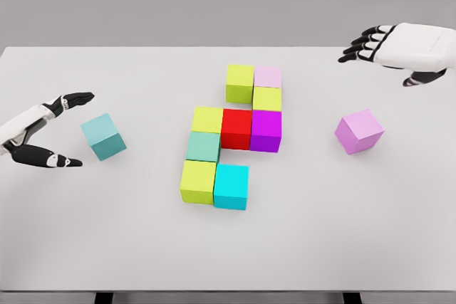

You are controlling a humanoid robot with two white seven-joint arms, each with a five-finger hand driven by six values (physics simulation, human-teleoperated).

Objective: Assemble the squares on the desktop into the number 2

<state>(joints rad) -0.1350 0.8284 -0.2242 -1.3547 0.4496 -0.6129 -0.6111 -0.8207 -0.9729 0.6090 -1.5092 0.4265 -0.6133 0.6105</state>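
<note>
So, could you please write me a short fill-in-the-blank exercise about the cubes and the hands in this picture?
1. The cube between the yellow cube and the purple cube is ____.
2. The loose teal cube lies near the ____ hand.
3. The loose pink cube lies on the ____ side of the table.

Missing words: red; left; right

There is only one view, from the camera on the robot's head. It looks down and forward, at a steep angle, on the white surface (85, 233). The camera stands at the near edge and faces the far edge, where a grey wall begins. It is at a middle distance: almost the whole surface fits, its left and right edges cut by the frame.
</note>
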